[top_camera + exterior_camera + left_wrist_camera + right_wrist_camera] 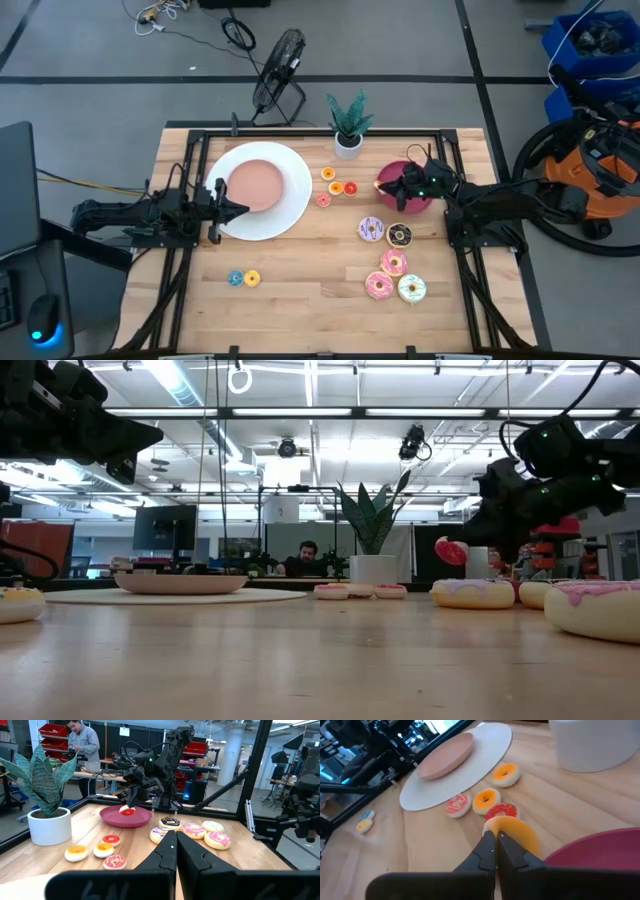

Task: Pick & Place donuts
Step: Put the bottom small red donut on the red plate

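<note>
The right claw (131, 805) is pinching a small red donut (127, 811) above the magenta dish (126, 816) near the tabletop's (300, 280) far right corner. The left claw (222, 202) is waiting closed beside the white plate (290, 190). With so thin a grip, the ring could slip and roll among the frosted donuts (393, 262).

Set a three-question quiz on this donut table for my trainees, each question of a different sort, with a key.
1. True or false: the left gripper, at the white plate, holds a donut.
2. What does the right gripper hold over the magenta dish? A) a small red donut; B) a plant; C) nothing.
3. Fill in: ____ large frosted donuts lie on the table near the right arm.

Key: 1 false; 2 A; 3 five.
</note>
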